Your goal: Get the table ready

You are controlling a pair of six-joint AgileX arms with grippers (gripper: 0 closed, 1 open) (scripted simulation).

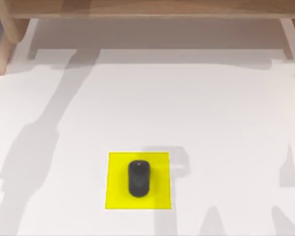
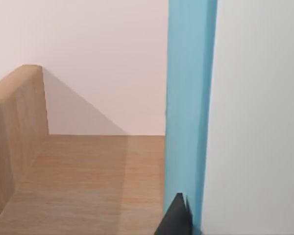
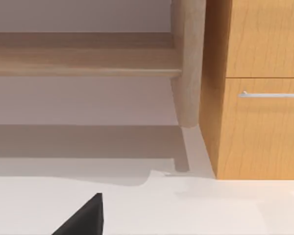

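I am looking down at a wide white table (image 1: 201,113) that is taking up nearly the whole top view, with long grey arm shadows lying across its left side and its near right corner. Along the far edge a light wooden shelf (image 1: 152,9) is running from left to right, its legs standing on the tabletop at the far left and far right.

Near the front edge, a little left of centre, a small yellow mat (image 1: 160,194) is lying flat on the table. A dark mouse (image 1: 138,178) is sitting on the mat, roughly in its middle, with its long side pointing from near to far.

My left wrist camera is looking onto a wooden shelf board (image 2: 88,186) with a raised wooden side (image 2: 14,142) and a pale wall behind it. A tall blue upright panel (image 2: 188,98) is standing right in front of the camera, and a dark fingertip (image 2: 179,220) of my left gripper is poking up against the foot of it; I cannot tell how far that gripper is open or whether it is holding anything.

My right wrist camera is facing the shelf's underside and a wooden cabinet (image 3: 259,88) with a metal drawer handle (image 3: 272,94), standing on the table. One dark fingertip (image 3: 85,218) is showing low over the white surface; I cannot tell that gripper's opening either.
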